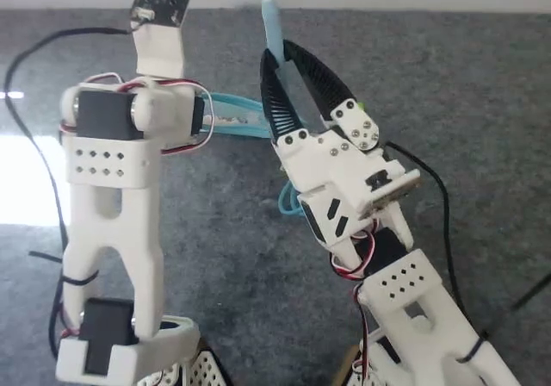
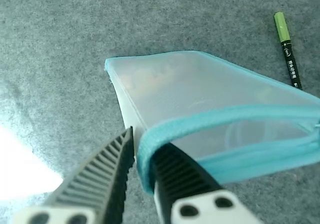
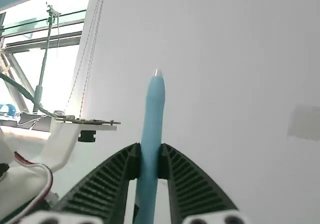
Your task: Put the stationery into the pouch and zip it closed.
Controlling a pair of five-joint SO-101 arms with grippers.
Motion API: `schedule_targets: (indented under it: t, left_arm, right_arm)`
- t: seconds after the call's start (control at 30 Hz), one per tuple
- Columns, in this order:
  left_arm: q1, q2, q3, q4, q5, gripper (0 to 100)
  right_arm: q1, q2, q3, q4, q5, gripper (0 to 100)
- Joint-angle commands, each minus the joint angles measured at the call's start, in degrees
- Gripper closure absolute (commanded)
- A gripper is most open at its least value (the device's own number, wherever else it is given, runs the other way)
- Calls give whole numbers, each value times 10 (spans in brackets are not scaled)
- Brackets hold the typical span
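A translucent pouch (image 2: 200,94) with teal trim is held up over the grey carpet, and my left gripper (image 2: 144,143) is shut on its teal edge near one end. In the high view the pouch (image 1: 237,112) peeks out between the two arms. My right gripper (image 1: 277,52) is raised above the table, shut on a light blue pen (image 1: 273,24) that points upward. The right wrist view has the blue pen (image 3: 152,114) clamped between the black ribbed fingers (image 3: 120,171), its tip toward a white wall. A black pen with a green cap (image 2: 287,46) lies on the carpet beyond the pouch.
The white left arm (image 1: 112,171) stands over the left half of the table, with black cables (image 1: 34,50) trailing beside it. Grey carpet (image 1: 482,84) lies open at the far right. A bright patch of light (image 1: 21,171) falls on the left edge.
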Motion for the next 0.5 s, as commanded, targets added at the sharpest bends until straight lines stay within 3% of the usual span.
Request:
schedule_targets:
  t: [0.0, 0.47]
  left_arm:
    - [-2, -3, -12, -14, 0, 989]
    - [-11, -8, -37, 14, 0, 990]
  right_arm:
    - [-15, -5, -41, 10, -12, 991]
    - [-16, 160, -142, 10, -36, 991]
